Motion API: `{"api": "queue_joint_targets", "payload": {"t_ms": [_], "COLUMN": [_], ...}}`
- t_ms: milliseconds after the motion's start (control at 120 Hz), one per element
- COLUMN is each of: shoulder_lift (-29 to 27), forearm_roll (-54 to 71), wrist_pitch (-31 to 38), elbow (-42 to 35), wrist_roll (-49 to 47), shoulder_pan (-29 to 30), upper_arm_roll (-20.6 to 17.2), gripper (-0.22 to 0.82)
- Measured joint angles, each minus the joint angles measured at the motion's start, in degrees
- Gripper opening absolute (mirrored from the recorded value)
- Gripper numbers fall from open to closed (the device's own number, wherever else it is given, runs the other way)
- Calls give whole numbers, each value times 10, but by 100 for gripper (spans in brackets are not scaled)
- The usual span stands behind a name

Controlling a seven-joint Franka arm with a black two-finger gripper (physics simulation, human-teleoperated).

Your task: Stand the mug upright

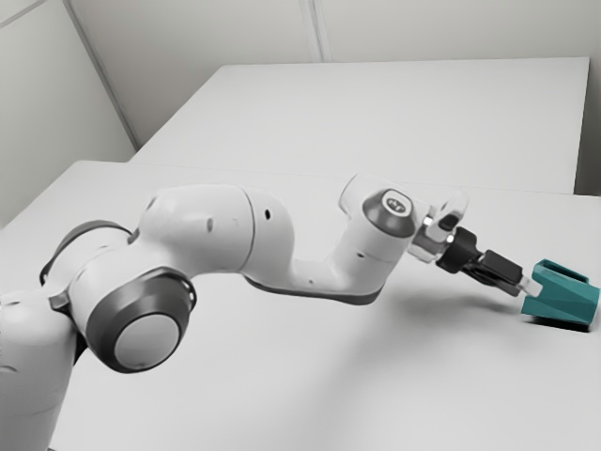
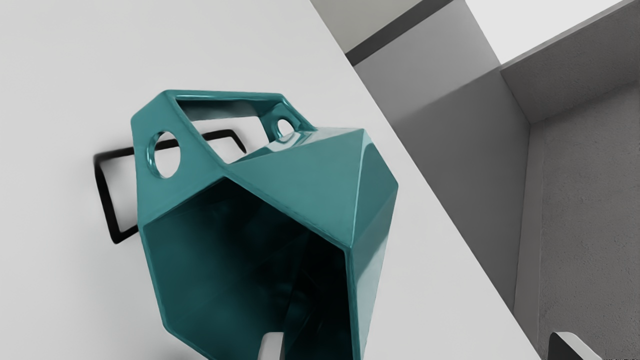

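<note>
Faceted teal mug point(image 2: 295, 175): down on its side!
Gripper point(image 1: 531, 287): fingers point(image 2: 271, 347) spread wide, one at the mouth point(image 2: 235, 260).
Progress: reach looks nearly made; grip, uprighting remain.

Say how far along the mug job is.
Approach looks nearly done: the gripper is at the mug. Nothing is grasped: the fingers stand open, one before the mug's mouth, one outside. Left: gripping and righting it; it lies on its side.
</note>
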Motion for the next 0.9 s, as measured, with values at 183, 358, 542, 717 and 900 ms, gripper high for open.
{"api": "queue_joint_targets", "payload": {"t_ms": [183, 358, 542, 717, 900], "shoulder_lift": [21, 41, 56, 59, 59], "forearm_roll": [-2, -4, -7, -8, -8], "wrist_pitch": [4, 8, 12, 14, 15], "elbow": [26, 50, 67, 71, 71], "wrist_roll": [3, 5, 6, 7, 8], "shoulder_pan": [-11, -18, -25, -27, -27], "upper_arm_roll": [0, 1, 1, 2, 4], "gripper": [57, 57, 57, 43, 24]}}
